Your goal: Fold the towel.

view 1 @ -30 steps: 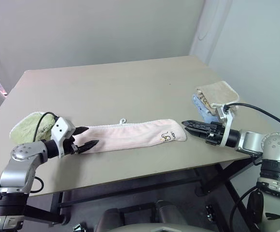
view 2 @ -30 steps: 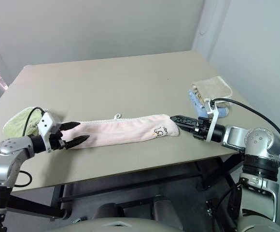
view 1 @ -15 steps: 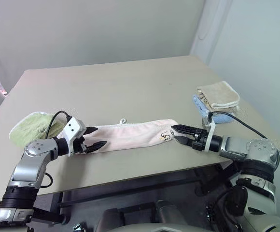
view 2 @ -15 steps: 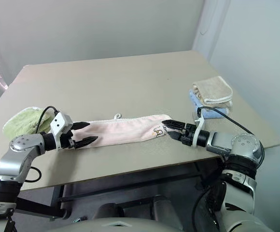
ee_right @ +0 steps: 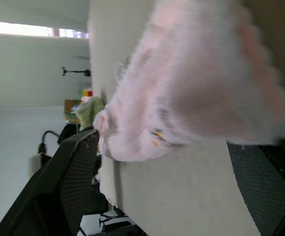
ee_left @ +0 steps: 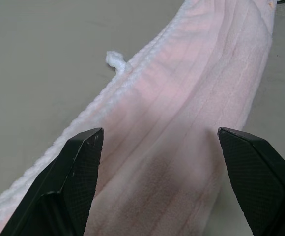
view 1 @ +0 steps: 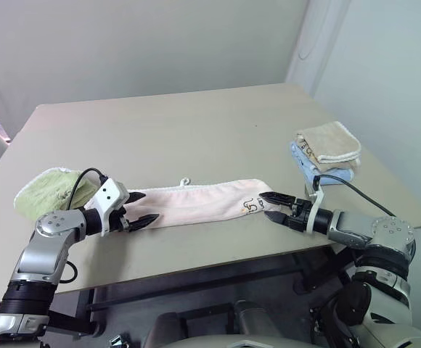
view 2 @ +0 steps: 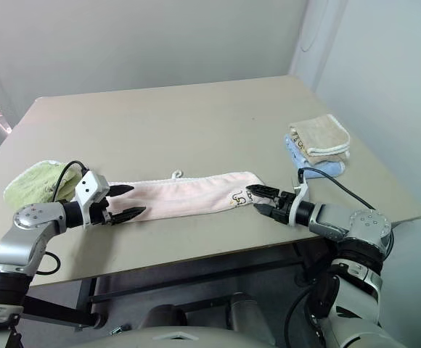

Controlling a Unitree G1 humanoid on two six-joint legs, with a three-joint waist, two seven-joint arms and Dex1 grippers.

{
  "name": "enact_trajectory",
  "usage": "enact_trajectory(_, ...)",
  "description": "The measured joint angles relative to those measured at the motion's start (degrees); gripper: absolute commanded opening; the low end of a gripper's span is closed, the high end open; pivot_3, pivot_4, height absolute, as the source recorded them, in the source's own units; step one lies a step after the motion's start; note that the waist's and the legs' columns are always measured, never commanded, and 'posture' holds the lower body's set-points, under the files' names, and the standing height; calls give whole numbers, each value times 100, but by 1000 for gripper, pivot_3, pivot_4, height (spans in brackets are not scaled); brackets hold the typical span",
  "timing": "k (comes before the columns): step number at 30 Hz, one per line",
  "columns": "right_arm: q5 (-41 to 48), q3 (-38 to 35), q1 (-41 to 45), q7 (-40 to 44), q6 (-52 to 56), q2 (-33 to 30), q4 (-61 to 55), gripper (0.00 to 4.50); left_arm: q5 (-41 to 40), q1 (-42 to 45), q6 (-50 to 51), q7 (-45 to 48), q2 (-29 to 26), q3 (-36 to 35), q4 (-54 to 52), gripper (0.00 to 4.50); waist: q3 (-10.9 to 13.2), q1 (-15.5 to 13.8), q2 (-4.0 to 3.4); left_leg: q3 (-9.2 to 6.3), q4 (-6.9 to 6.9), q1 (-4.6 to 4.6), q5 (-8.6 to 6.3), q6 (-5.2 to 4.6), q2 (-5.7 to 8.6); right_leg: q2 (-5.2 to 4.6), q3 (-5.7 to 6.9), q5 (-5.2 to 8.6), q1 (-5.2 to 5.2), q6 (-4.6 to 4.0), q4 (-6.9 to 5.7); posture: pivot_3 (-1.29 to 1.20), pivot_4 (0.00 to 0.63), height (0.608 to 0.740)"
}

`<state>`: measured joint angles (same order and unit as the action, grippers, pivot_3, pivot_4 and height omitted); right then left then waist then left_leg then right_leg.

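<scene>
The pink towel (view 1: pixel 196 203) lay stretched between the left gripper (view 1: pixel 139 208) and right gripper (view 1: pixel 271 206), each spread apart at one end.

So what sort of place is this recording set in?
Probably a plain indoor test room, not a home: a bare beige table against blank grey walls, laid out with a pink towel, a green towel and a folded stack.

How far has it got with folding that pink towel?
Done: the towel lies on the table as a long narrow strip, apparently folded lengthwise. In hand: the left gripper and right gripper sit open at its two ends, gripping nothing. Left: grasping the ends and folding it shorter.
</scene>
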<state>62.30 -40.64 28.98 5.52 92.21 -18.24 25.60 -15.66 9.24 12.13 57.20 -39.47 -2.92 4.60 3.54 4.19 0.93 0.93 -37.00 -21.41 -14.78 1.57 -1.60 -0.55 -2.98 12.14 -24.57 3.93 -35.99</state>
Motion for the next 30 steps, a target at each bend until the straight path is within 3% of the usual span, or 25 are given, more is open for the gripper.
enact_trajectory(16,-79,-734,388,-864,-299,355,463,4222,17,-27,-3,-103,19,0,0,3920,-7,134,3,31,-4,-2,0,-1,-35,-17,4,-1,36,1,98,0,0,729)
enact_trajectory(19,-100,-770,461,-960,-399,363,623,3609,17,-25,-3,-109,19,0,0,3920,-9,159,5,34,-4,-3,0,-1,-35,-25,3,-1,35,2,105,0,0,729)
enact_trajectory(28,-262,-791,561,-1031,-607,341,739,325,19,-42,-9,-130,16,-5,0,3920,-10,165,7,32,19,-9,-6,-12,-27,-13,2,-9,19,15,99,0,0,729)
enact_trajectory(29,-251,-792,591,-1023,-605,335,739,49,19,-42,-13,-137,16,-5,0,3920,-10,170,8,33,19,-8,-9,-17,-27,-12,2,-9,19,15,99,0,0,729)
enact_trajectory(30,-247,-795,615,-1016,-605,328,739,49,20,-42,-16,-142,16,-5,0,3920,-13,172,12,33,19,-7,-12,-22,-27,-12,2,-9,19,16,98,0,0,729)
